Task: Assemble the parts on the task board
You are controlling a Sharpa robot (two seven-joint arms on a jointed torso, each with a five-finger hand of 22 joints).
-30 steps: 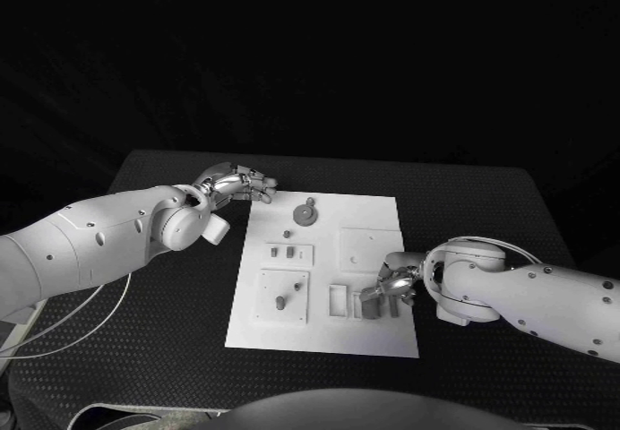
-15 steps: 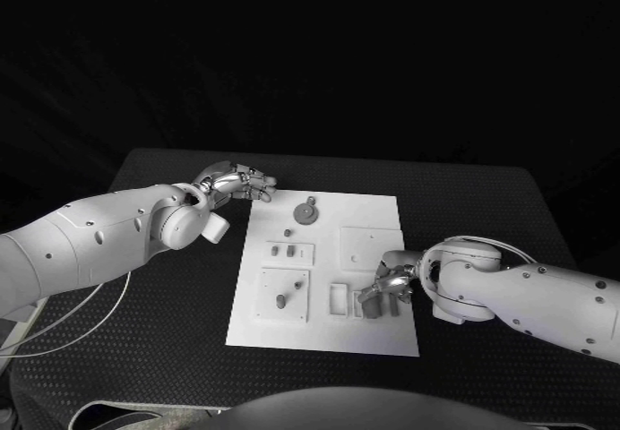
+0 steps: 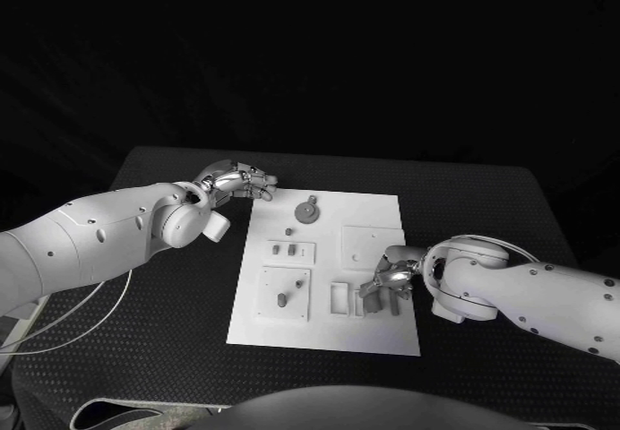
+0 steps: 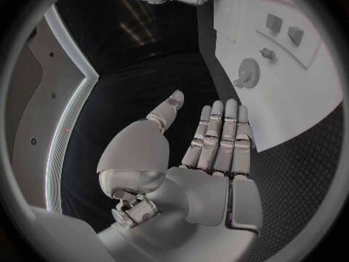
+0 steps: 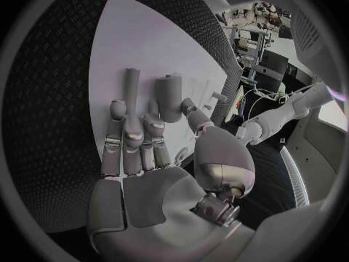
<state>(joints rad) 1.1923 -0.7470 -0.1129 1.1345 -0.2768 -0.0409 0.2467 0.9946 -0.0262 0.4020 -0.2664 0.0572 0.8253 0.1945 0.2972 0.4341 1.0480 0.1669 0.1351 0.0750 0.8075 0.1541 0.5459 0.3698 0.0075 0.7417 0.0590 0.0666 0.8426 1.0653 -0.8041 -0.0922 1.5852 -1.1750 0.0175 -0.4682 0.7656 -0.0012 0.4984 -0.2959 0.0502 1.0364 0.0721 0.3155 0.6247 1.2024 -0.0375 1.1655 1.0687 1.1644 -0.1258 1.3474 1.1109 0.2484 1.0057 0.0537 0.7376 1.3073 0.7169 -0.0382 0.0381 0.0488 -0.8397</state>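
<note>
Right hand [image 3: 391,280] over near right part of board [image 3: 374,210], fingers bent, grey block held between thumb and fingers. Another upright part [image 5: 167,96] just beyond fingertips [image 5: 134,137], long axis in line with fingers. Left hand [image 3: 239,184] off board's far left corner, empty, fingers straight; right hand nearer.

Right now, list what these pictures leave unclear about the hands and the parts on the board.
- Head view: the right hand covers the parts under it at the board edge; contact cannot be told.
- Right wrist view: its fingers reach another upright part beside the held block; whether they touch it is unclear.
- Head view: the small parts mid-board are too small to identify.
- Head view: the left hand faces away; its palm is hidden.
</note>
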